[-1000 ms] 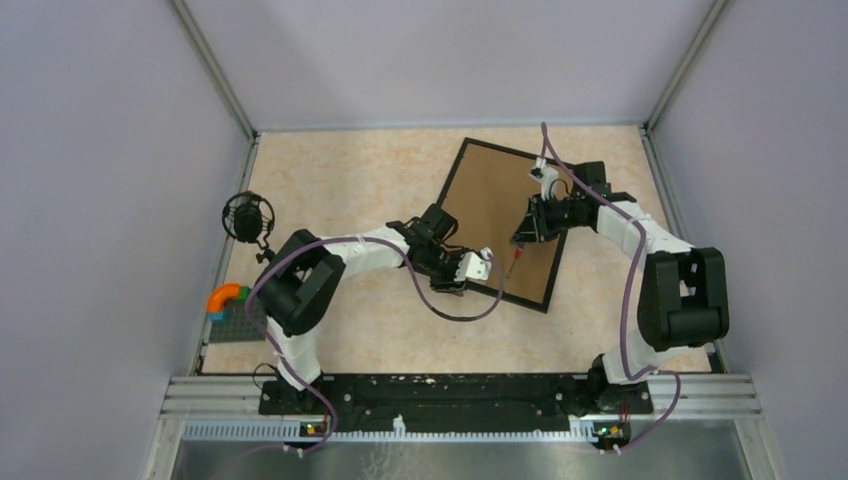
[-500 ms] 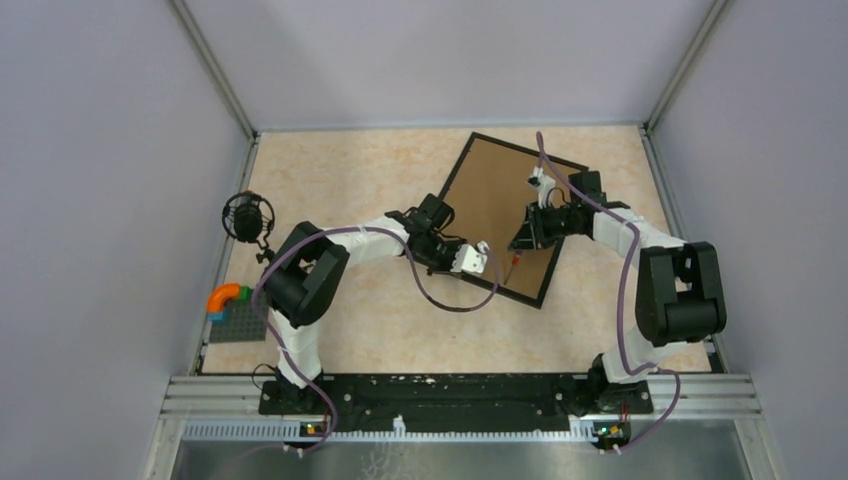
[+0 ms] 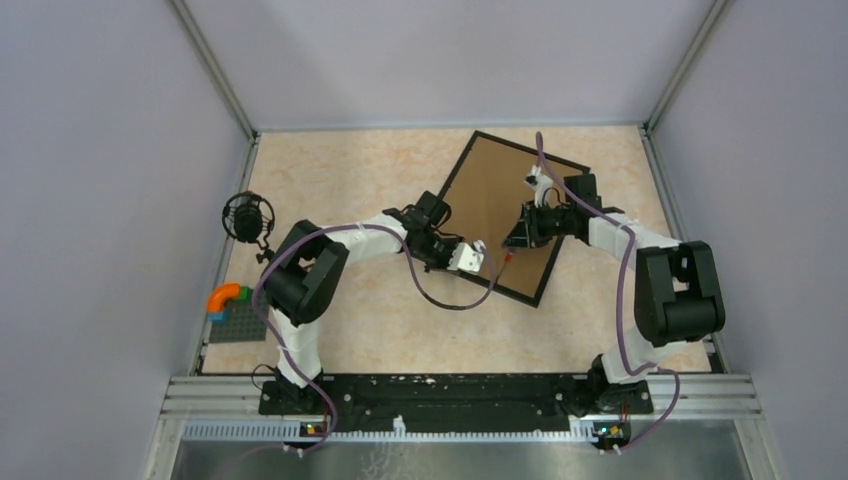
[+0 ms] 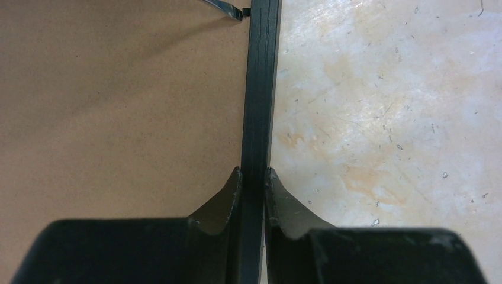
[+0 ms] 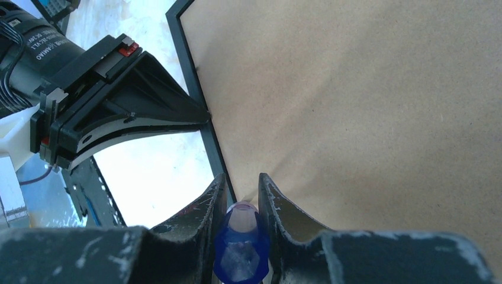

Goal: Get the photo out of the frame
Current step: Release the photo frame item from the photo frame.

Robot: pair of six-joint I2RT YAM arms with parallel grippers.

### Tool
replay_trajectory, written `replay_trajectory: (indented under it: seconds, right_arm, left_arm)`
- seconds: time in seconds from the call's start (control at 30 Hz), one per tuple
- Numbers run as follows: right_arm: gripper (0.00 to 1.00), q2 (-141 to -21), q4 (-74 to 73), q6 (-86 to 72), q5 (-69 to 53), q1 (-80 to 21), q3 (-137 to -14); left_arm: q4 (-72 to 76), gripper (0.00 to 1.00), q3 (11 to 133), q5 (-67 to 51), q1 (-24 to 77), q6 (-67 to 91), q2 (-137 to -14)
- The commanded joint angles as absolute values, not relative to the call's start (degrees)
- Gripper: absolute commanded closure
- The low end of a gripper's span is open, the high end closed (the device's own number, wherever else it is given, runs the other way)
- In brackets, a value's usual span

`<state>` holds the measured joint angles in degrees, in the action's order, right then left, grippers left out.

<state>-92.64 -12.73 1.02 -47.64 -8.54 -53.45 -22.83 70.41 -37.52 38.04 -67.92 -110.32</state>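
The frame (image 3: 495,195) lies face down and askew on the table, its brown board back (image 4: 118,100) up. The photo is hidden under that board. My left gripper (image 3: 482,266) is shut on the frame's thin black edge (image 4: 260,89), one finger on the board side and one on the table side (image 4: 254,174). My right gripper (image 3: 516,238) hovers over the same edge, shut on a blue-handled tool (image 5: 241,242) whose thin metal tip (image 3: 510,256) points down at the frame. The right wrist view shows the left gripper (image 5: 136,112) pressed against the black rim (image 5: 192,77).
A small metal tab (image 4: 225,7) sticks out over the board at the rim. A black round object (image 3: 247,215) and an orange-green toy piece on a grey plate (image 3: 228,305) sit at the table's left side. Grey walls enclose the table.
My left gripper has closed on the frame's edge. The frame has shifted a little toward the back of the table, and both arms have moved with it.
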Motion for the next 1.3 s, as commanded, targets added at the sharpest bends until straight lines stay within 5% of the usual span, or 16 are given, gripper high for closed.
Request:
replay_trajectory:
  seconds: [0.0, 0.6, 1.27]
  right_arm:
    - [1.00, -90.96, -8.27, 0.44, -46.15, -10.10, -51.41]
    - [1.00, -94.83, -18.41, 2.42, -43.34, -7.91, -60.31]
    - [1.00, -95.21, -19.05, 3.95, -44.45, -9.56, -56.16]
  left_arm:
    - [-25.36, 0.88, 70.65, -30.88, 36.44, -68.55, -113.59]
    - [-24.61, 0.90, 71.17, -31.06, 35.77, -67.33, -114.70]
    - [-24.23, 0.90, 71.78, -30.71, 35.72, -66.19, -115.30]
